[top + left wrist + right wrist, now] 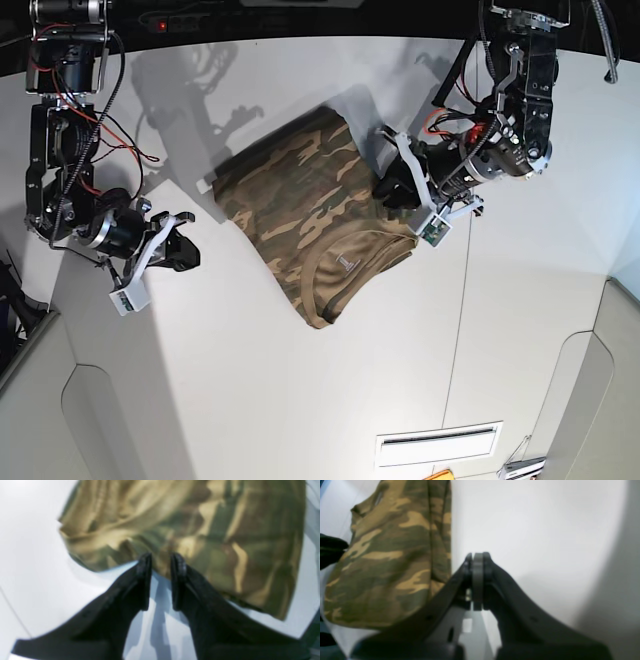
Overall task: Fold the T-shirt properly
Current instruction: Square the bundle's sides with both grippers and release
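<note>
- Table (300, 400) – white, smooth, matte, with thin panel seams; the landmark for everything below.
- T-shirt (310, 220) lay on the table's far-middle area, already a compact folded block, roughly rectangular and skewed diagonal to the table edges. Collar (345, 262) faced up at the near end, with a small label inside it.
- Progress, my read: sleeves and sides looked tucked in, so most of the folding was done. What was left looked like one more halving or just squaring the stack; the edge by the left arm was bunched and wrinkled, not flat.
- Fabric: soft woven-looking cotton in brown/tan/olive camo, limp, holding creases; collar ribbed tan. A doubled seam edge showed along the side seen in the right wrist view.
- Left gripper (161, 563) sat at the shirt's edge on the table's right side – black tapered fingers partly apart, tips against the cloth. Blurry; I couldn't tell whether any fabric was actually pinched between them.
- Right gripper (477, 562) hovered over bare table well apart from the shirt, on the opposite side – clamped fully together with nothing in it, pads pressed face to face.
</note>
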Controlling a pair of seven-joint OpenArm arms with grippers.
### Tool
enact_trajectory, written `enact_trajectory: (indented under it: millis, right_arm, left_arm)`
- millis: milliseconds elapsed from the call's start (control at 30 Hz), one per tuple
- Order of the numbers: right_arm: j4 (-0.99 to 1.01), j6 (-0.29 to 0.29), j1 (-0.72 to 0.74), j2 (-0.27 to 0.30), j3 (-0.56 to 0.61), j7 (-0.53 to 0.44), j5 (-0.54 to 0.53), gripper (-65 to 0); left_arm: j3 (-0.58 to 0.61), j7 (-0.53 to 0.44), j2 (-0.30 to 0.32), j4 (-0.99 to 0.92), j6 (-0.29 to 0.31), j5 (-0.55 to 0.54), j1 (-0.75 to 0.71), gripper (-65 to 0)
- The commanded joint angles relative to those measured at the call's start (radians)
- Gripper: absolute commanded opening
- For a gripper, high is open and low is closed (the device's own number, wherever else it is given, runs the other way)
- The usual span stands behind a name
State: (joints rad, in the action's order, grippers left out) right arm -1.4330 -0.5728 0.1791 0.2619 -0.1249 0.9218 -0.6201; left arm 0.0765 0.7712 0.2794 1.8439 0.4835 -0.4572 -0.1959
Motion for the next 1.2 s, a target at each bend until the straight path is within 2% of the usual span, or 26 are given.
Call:
enact_trajectory:
  millis: [0,233,467,600,933,1167]
  right_arm:
    - [-0.014,-0.008,0.008,0.006,-0.005,-0.015,-0.041,-65.0]
    - [-0.014,-0.01,-0.076,-0.002,0.004,-0.022,-0.107,-65.0]
    - [-0.014,-0.018,-0.126,-0.053,0.01,-0.019,-0.119,-65.0]
    - [-0.014,-0.019,-0.14,-0.074,0.01,-0.001,-0.177,-65.0]
    - [-0.014,-0.027,-0.175,-0.131,0.01,0.034,-0.204,-65.0]
    - [-0.016,-0.027,-0.177,-0.129,0.01,0.05,-0.213,-65.0]
  left_arm:
    - [-0.005,-0.011,0.003,0.023,0.003,-0.018,-0.008,-50.6]
    - [-0.005,-0.042,0.0,-0.009,0.003,-0.01,-0.031,-50.6]
    - [-0.005,-0.09,-0.003,-0.046,0.003,-0.01,0.001,-50.7]
    - [-0.005,-0.089,-0.019,-0.103,-0.001,0.022,0.049,-50.6]
    - [-0.005,-0.087,-0.018,-0.152,-0.002,0.077,0.113,-50.6]
    - [-0.005,-0.069,-0.018,-0.152,-0.005,0.073,0.121,-50.6]
